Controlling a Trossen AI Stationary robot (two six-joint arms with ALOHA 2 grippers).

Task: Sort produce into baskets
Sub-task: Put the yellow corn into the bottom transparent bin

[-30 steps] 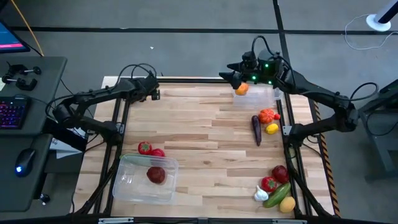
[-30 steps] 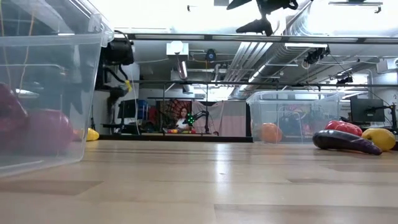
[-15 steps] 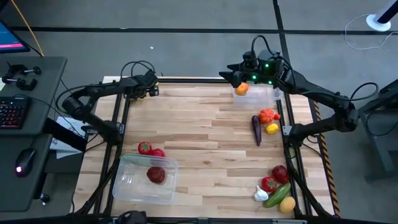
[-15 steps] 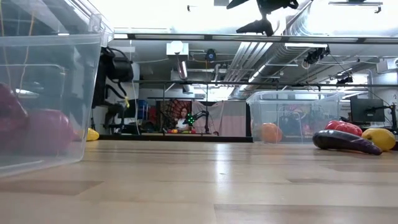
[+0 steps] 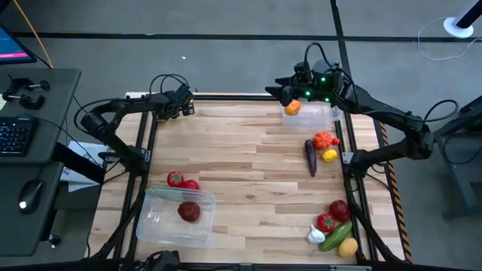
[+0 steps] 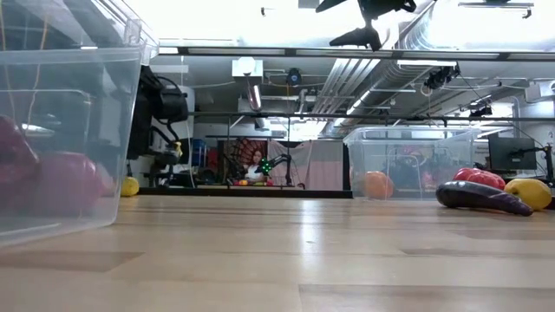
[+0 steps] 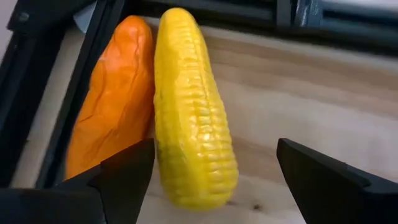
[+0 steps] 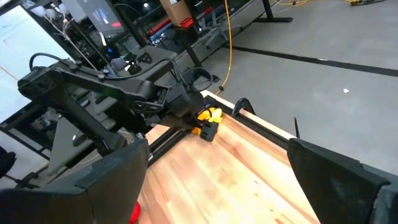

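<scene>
We see the left gripper [image 7: 208, 186] open at the counter's [image 5: 248, 158] far left corner, fingers straddling a yellow corn cob [image 7: 193, 112] beside an orange carrot [image 7: 112, 106]. The right gripper [image 5: 282, 92] hangs open over the far-right basket [image 5: 320, 120].

Floor: grey concrete [image 5: 226, 45] around the table.
Left side: dark desk [image 5: 38, 135] with keyboard [image 5: 15, 135] and mouse [image 5: 24, 202].
Ceiling: pipes and ducts [image 6: 364, 87].
</scene>
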